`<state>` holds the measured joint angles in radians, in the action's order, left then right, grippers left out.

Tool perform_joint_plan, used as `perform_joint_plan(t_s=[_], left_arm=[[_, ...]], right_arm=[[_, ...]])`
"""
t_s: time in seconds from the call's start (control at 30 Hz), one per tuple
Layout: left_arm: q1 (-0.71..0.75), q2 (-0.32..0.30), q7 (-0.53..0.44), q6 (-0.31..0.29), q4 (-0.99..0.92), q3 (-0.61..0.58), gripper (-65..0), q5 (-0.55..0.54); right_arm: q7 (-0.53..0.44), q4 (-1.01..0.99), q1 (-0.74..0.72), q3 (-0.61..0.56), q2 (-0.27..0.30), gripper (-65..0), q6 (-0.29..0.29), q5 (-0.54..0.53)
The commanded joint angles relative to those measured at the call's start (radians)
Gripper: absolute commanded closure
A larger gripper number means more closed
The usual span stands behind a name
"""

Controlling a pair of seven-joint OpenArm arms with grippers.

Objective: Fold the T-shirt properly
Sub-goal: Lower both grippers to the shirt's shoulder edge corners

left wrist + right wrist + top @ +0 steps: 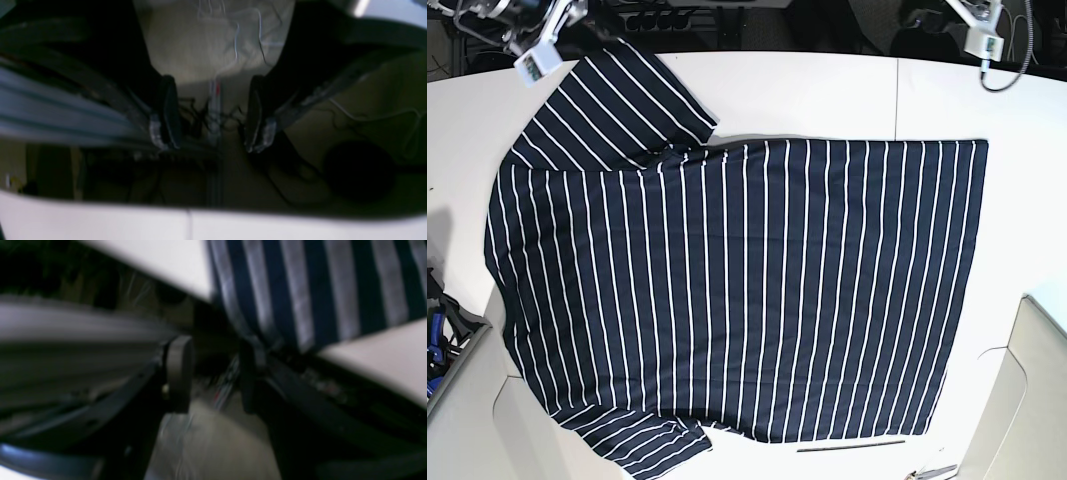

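The T-shirt (747, 290), dark navy with thin white stripes, lies spread flat on the white table (827, 95), sleeves on the left. My right gripper (535, 58) is at the far left corner, beside the upper sleeve (617, 95). In the right wrist view it (213, 373) is open with nothing in the gap, and striped cloth (300, 290) hangs over the table edge right by one finger (248, 383). My left gripper (980, 42) is at the far right, off the shirt. In the left wrist view it (207, 146) is open and empty, over the floor beyond the table edge.
A thin black rod (852, 447) lies at the front edge and a small tool (932, 470) at the front right. Blue-handled tools (435, 340) sit in a tray at the left. A beige panel (1037, 400) stands at the right. Cables (206, 113) lie on the floor.
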<state>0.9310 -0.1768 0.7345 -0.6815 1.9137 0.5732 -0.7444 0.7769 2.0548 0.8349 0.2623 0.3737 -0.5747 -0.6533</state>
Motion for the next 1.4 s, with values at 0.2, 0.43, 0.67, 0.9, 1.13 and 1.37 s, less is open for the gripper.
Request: perform_joint_plan(t_s=[0.2,0.43,0.67,0.9,1.13,1.37], left_arm=[[0.014,-0.046,-0.009,-0.017,0.089,0.165,-34.6,-0.159],[-0.009,-0.121,-0.023,-0.017,0.097,0.185,-40.2,-0.198],[-0.104,-0.154,-0.023,0.013,0.087,0.185,-41.5,-0.178],[-0.197,-0.2,-0.024,0.017,0.023,0.184,-41.5,-0.179],[-0.298,-0.209,-0.027,0.024,-0.116,0.16,-41.5,-0.179],[-0.36,-0.209,-0.029,0.024,-0.23,0.064,-41.5,-0.165]], right_arm=[[0.005,0.017,-0.076,0.165,-0.066,-28.0,-0.005,-0.058],[0.055,0.012,-0.145,0.242,-0.066,-33.2,0.083,-0.06],[0.049,-0.067,-0.148,0.267,-0.066,-33.2,0.104,-0.039],[0.051,-0.211,-0.2,0.267,-0.066,-33.2,0.098,-0.039],[0.055,-0.286,-0.249,0.267,-0.067,-33.2,0.096,-0.043],[0.054,-0.295,-0.256,0.266,-0.082,-33.2,0.096,-0.048]])
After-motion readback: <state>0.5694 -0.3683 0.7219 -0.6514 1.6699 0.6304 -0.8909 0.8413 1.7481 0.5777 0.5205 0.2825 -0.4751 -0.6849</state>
